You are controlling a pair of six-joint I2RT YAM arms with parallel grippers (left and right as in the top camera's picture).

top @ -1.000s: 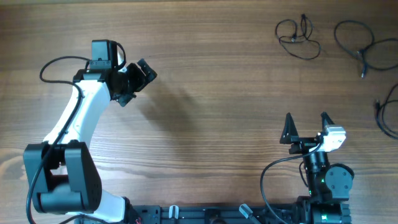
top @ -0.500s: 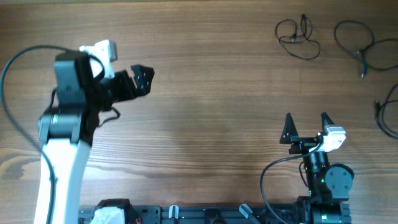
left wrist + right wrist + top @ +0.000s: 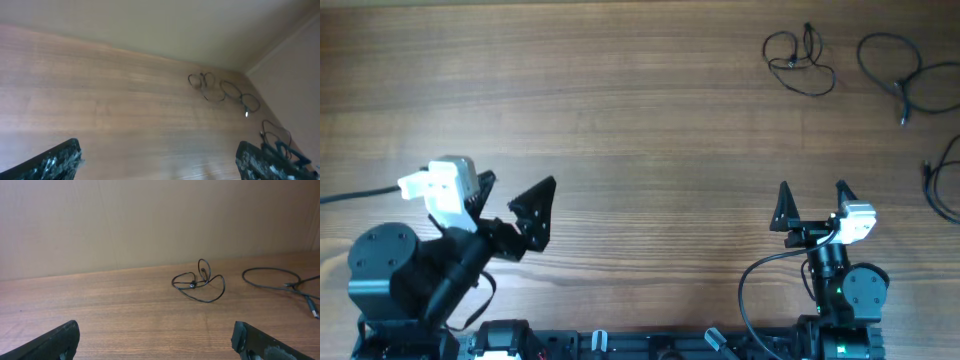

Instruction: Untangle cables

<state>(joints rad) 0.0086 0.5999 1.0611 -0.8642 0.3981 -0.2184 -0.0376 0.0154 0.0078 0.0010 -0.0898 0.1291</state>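
Observation:
Three thin black cables lie apart on the wooden table at the far right. A small looped cable (image 3: 799,62) is nearest the middle, a larger looped cable (image 3: 898,72) lies right of it, and a third cable (image 3: 945,180) runs off the right edge. My left gripper (image 3: 510,202) is open and empty raised over the left side, far from them. My right gripper (image 3: 813,200) is open and empty at the front right, well short of the small looped cable (image 3: 197,282). The left wrist view shows the cables far off: the small loop (image 3: 201,80), the larger loop (image 3: 240,96) and the third (image 3: 275,135).
The wooden table (image 3: 640,130) carries nothing else. A beige wall (image 3: 150,220) stands behind its far edge. The arm bases and black mounting rail (image 3: 650,345) line the front edge.
My left arm has pulled back from the far left of the table and risen, its gripper open throughout. The right arm and the cables have not moved.

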